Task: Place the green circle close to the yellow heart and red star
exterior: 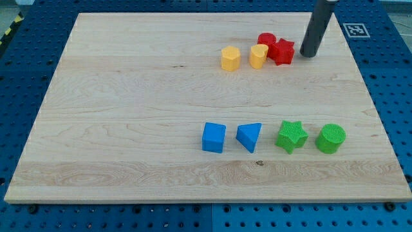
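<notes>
The green circle (331,138) sits at the lower right of the wooden board (129,129), at the right end of a row. The yellow heart (259,56) and the red star (281,51) sit close together near the view's top, with a red round block (266,41) just behind them. My tip (309,54) rests on the board just right of the red star, a small gap between them. It is far above the green circle in the view.
A yellow hexagon (230,58) lies left of the yellow heart. In the lower row, left of the green circle, are a green star (291,136), a blue triangle (249,136) and a blue cube (214,137). The board's right edge is near the green circle.
</notes>
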Controlling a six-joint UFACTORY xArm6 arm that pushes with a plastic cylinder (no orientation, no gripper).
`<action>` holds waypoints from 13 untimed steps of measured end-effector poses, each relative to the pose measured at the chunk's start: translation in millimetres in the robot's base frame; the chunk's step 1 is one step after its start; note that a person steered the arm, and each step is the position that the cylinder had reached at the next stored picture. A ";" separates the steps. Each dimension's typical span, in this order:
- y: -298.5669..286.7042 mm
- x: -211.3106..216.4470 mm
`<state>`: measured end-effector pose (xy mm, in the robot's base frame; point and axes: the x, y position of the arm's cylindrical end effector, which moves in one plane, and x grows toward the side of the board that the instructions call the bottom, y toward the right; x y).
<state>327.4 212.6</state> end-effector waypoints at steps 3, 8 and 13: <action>51.7 69.8; 27.5 263.5; -58.9 181.3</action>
<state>508.8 153.7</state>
